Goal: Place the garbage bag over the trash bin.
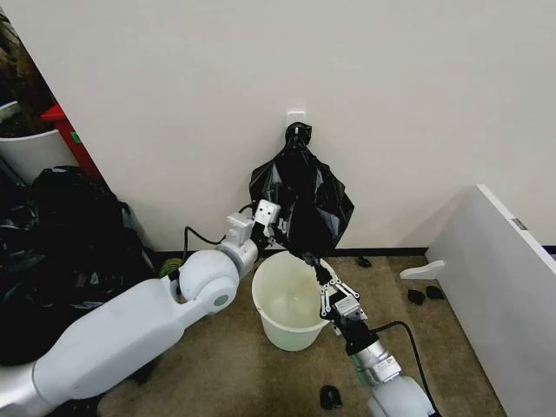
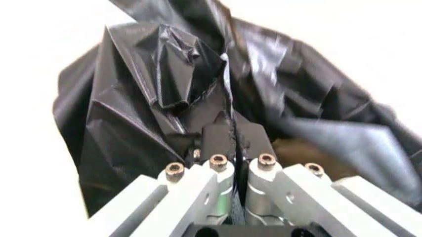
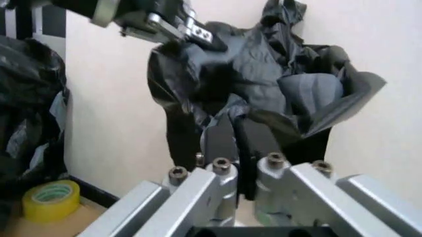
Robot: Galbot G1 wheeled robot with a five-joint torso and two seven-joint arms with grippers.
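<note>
Bag (image 1: 304,195): black, glossy, crinkled, hanging against the far wall (image 1: 391,104) from a white hook (image 1: 295,115), its top bunched into a knot there. Body billows out below the hook, lower edge loose and open above the bin (image 1: 291,300).

Bin: cream-white round bucket on the brown floor (image 1: 434,347), directly below the bag, near the wall. Inside looks bare.

Left gripper (image 1: 280,228): reaches in from the near left and meets the bag's left edge, about mid-height. In the left wrist view the fingers (image 2: 221,143) stand pressed together with a thin fold of black plastic (image 2: 165,98) running between them: pinching the bag.

Right gripper (image 1: 313,261): comes up from the near right, over the bin's right rim, to the bag's lower edge. In the right wrist view its dark fingers (image 3: 221,143) are nearly closed, tips buried in the bag's (image 3: 264,89) bottom fold: gripping the plastic.

The right wrist view also shows the left gripper (image 3: 191,32) at the bag's upper left edge.

Surroundings: heap of bulging black bags (image 1: 61,252) far left; white tub (image 1: 30,152) with a red object (image 1: 74,139) above the heap. Yellow tape roll (image 3: 51,200) on the floor by the wall. White panel (image 1: 504,295) along the right. Small dark bits (image 1: 421,295) on the floor near it.
</note>
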